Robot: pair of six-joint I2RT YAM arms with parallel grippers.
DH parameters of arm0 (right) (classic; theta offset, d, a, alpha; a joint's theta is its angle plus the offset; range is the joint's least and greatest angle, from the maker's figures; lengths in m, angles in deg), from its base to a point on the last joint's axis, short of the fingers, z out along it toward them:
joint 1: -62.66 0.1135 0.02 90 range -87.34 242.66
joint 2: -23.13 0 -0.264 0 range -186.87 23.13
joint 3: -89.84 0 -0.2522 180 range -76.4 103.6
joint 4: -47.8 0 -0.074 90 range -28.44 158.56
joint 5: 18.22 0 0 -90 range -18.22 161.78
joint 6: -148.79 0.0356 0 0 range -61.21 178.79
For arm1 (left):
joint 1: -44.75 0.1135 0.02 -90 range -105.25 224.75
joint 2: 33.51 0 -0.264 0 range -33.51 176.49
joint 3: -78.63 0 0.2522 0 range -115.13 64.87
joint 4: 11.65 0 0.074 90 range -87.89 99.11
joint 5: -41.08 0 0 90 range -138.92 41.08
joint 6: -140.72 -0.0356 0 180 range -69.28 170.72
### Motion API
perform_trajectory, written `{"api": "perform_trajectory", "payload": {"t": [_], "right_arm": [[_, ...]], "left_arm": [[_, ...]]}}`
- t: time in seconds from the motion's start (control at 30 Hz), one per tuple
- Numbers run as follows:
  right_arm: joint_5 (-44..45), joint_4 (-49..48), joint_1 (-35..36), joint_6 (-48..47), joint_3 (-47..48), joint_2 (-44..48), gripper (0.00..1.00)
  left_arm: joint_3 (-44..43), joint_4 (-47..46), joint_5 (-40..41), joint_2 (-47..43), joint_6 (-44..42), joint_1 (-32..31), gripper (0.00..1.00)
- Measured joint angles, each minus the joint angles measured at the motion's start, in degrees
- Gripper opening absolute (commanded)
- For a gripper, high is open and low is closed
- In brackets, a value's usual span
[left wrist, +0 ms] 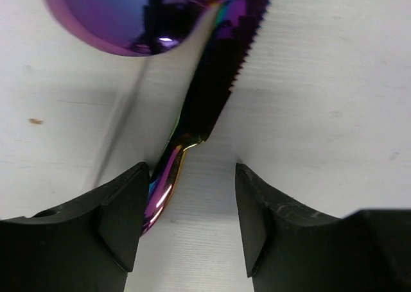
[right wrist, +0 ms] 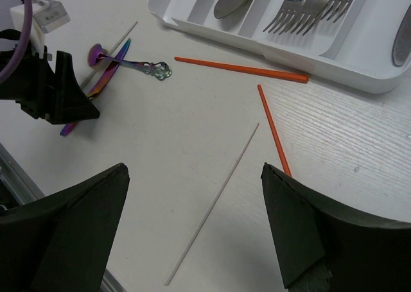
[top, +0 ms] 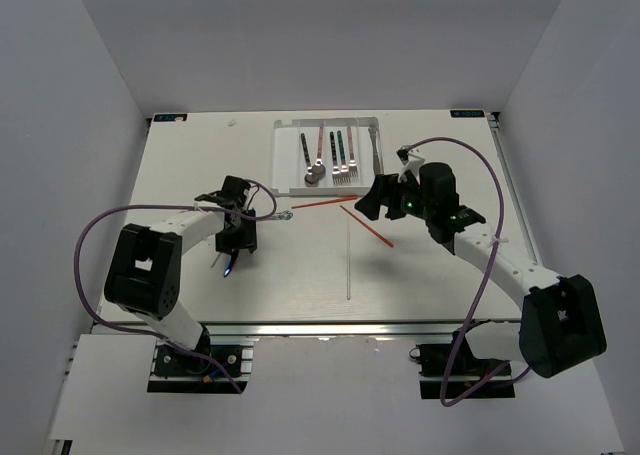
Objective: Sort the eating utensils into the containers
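An iridescent purple knife (left wrist: pixel 212 86) lies on the table with its handle between my left gripper's (left wrist: pixel 191 176) open jaws. The handle touches the left finger (left wrist: pixel 122 208) and stands apart from the right one. A purple spoon (left wrist: pixel 115 16) lies across the knife's tip. My right gripper (right wrist: pixel 194 173) hangs open above a thin white chopstick (right wrist: pixel 215 199). Two red-orange chopsticks (right wrist: pixel 241 69) (right wrist: pixel 273 128) lie near the white divided tray (right wrist: pixel 276 48). The tray (top: pixel 286 165) holds spoons, forks and a knife.
Another pale chopstick (right wrist: pixel 115 48) lies beside the purple spoon (right wrist: pixel 128 62), close to my left gripper (right wrist: pixel 58 93). The left arm (top: pixel 170 230) and right arm (top: pixel 480 240) reach in from the near edge. White walls enclose the table.
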Motion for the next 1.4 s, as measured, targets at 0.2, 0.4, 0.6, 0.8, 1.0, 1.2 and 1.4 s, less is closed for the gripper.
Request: {"api": "perform_trajectory", "payload": {"t": [0.2,0.4,0.6,0.8,1.0,1.2,1.4], "right_arm": [[0.1,0.0,0.0,-0.1,0.0,2.2,0.88],[0.3,0.0,0.0,-0.2,0.0,4.1,0.88],[0.3,0.1,0.0,-0.3,0.0,4.5,0.88],[0.3,0.3,0.0,-0.3,-0.1,4.6,0.88],[0.3,0.4,0.0,-0.5,-0.8,4.9,0.88],[0.3,0.4,0.0,-0.5,-0.8,4.9,0.88],[0.2,0.4,0.0,-0.5,-0.9,5.1,0.88]], "left_arm": [[0.1,-0.3,-2.4,0.1,0.0,-1.8,0.62],[0.3,-0.5,0.4,0.0,5.0,-6.9,0.63],[2.0,-2.5,4.0,-1.2,12.4,-14.7,0.59],[2.9,-3.5,7.5,-1.8,17.7,-15.3,0.52],[2.7,-3.8,10.1,-1.5,22.6,-15.4,0.51],[4.4,-5.0,12.4,-2.6,28.7,-17.0,0.52],[6.3,-5.0,14.1,-4.4,33.9,-18.7,0.52]]}}
